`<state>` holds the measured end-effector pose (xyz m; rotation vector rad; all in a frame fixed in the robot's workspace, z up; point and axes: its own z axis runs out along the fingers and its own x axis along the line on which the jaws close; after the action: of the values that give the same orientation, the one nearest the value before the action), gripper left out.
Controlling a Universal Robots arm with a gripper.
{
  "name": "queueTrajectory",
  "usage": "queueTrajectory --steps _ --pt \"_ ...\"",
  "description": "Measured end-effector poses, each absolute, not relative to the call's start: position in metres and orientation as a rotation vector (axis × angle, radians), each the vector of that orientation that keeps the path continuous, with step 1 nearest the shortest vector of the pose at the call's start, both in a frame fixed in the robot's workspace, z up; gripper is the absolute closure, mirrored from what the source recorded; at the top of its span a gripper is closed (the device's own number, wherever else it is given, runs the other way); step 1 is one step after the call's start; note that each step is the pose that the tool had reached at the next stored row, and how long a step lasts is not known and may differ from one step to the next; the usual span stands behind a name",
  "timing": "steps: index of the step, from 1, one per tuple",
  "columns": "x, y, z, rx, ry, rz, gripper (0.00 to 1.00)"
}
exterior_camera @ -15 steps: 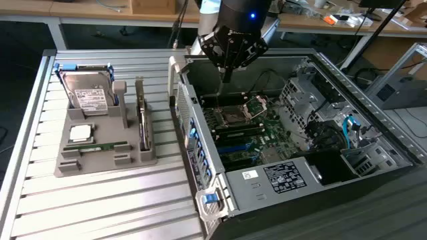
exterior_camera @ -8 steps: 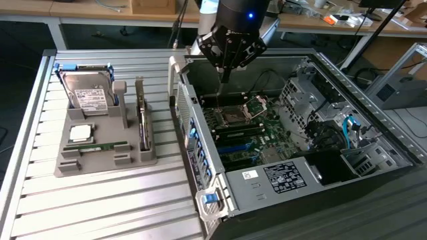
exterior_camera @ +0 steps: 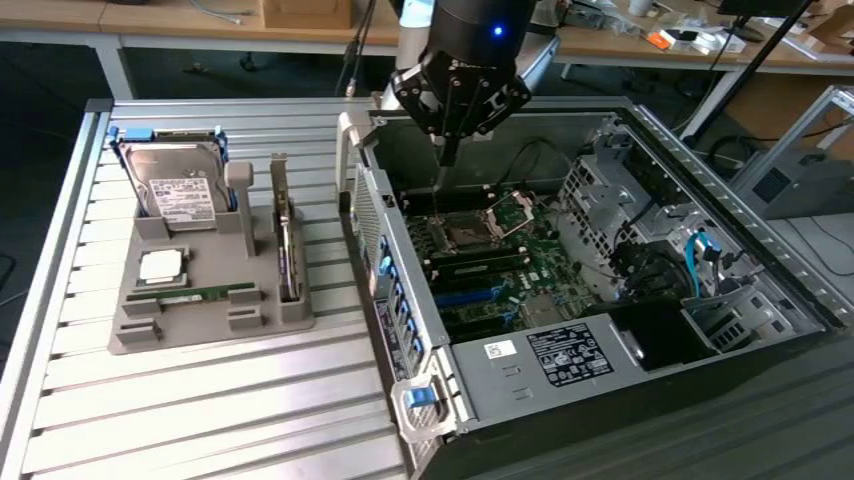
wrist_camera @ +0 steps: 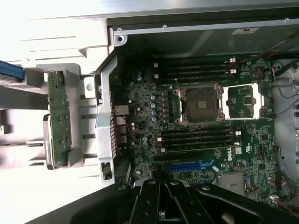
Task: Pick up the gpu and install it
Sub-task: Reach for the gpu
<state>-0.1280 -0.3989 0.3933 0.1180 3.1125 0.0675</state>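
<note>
The gpu point(exterior_camera: 282, 240) stands on edge in a slot of the grey holder point(exterior_camera: 200, 322) on the slatted table, at the exterior view's left of the open computer case point(exterior_camera: 667, 150). In the wrist view the gpu point(wrist_camera: 59, 116) appears as a long greenish card with a silver end, outside the case wall. My gripper point(exterior_camera: 449, 158) hangs over the case's far end, above the motherboard point(exterior_camera: 487, 255), well apart from the gpu. Its fingers are shut together with nothing between them, and the gripper point(wrist_camera: 161, 212) points down toward the board near the blue slot point(wrist_camera: 187, 164).
The holder also carries a hard drive point(exterior_camera: 180, 190) with a white label, a square processor point(exterior_camera: 162, 265) and a narrow green memory stick point(exterior_camera: 200, 294). Inside the case are the open processor socket point(wrist_camera: 198, 103), cables and drive cages point(exterior_camera: 627, 190). Desks stand behind.
</note>
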Motion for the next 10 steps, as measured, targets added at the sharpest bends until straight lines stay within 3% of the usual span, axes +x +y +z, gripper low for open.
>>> queueTrajectory --steps 10 --pt "-0.1335 -0.3989 0.3933 0.118 3.112 0.068 0.89"
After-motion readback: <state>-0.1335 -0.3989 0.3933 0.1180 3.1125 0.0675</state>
